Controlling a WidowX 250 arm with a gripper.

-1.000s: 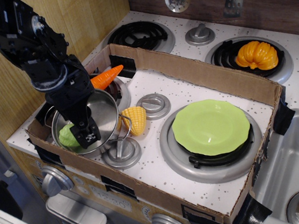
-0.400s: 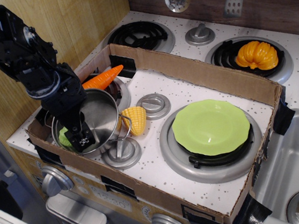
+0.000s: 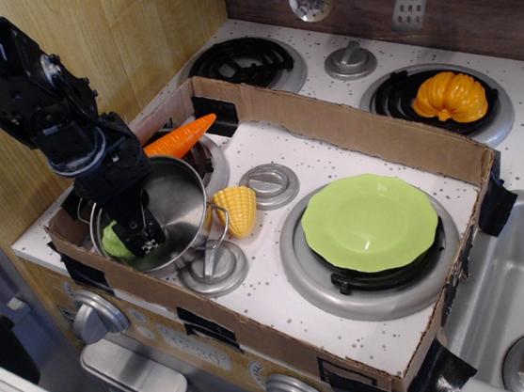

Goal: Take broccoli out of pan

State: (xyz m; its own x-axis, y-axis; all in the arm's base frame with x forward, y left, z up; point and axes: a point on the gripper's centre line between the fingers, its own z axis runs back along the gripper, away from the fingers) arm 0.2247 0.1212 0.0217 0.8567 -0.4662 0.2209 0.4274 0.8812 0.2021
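Observation.image, broccoli point(image 3: 116, 241) in pan point(image 3: 183, 205), hand point(image 3: 142, 240) inside

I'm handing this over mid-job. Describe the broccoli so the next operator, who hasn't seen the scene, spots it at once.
Find the cardboard tray on the stovetop and go to its near-left corner, where the steel pan sits. The broccoli lies inside the pan against its left wall, right by the gripper. It is the small, lumpy light-green piece, unlike the flat green plate or the yellow corn.

Corn point(image 3: 236, 207), carrot point(image 3: 178, 136), green plate point(image 3: 370, 222) inside cardboard box point(image 3: 348, 120); orange pumpkin point(image 3: 449, 96) outside.
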